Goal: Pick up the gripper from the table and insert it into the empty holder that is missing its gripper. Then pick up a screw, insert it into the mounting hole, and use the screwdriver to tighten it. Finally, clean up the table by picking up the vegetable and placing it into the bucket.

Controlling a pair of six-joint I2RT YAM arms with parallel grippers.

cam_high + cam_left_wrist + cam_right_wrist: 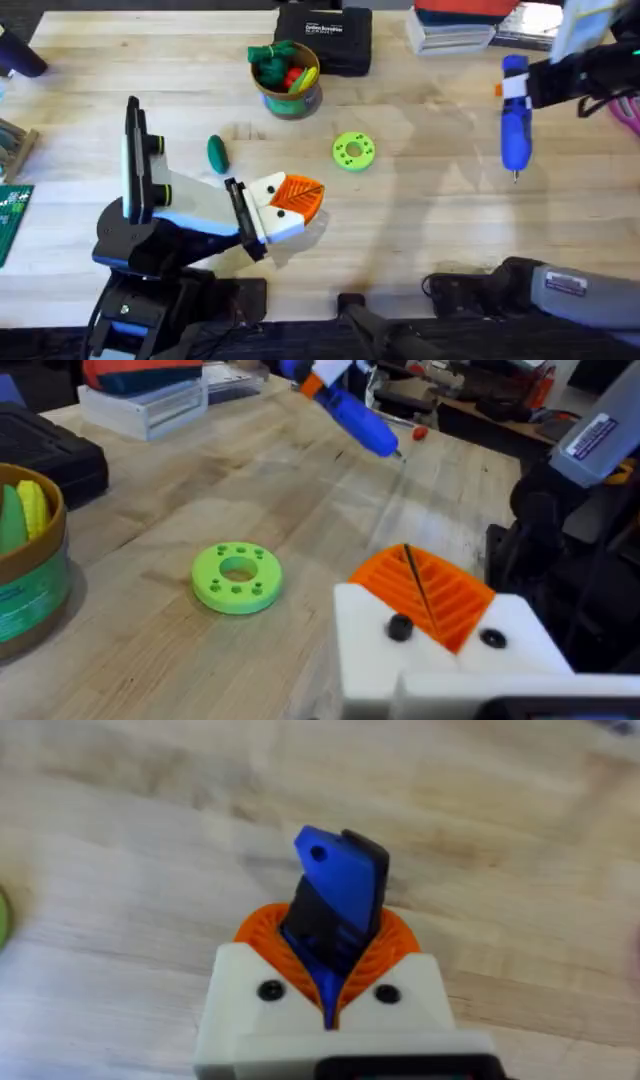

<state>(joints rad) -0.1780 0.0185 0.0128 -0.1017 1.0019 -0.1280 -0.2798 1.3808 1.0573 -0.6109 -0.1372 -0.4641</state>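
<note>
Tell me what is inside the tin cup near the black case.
The cup holds toy vegetables: green, red and yellow pieces poke above the rim. Anything lower down, and the cup's bottom, is covered by them.

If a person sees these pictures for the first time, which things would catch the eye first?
Probably the blue screwdriver, held above the table's far right side by the right gripper. Next, the left gripper's orange pads, closed together near the table's front. Between them lies a bright green disc, with the dark green vegetable to its left.
</note>
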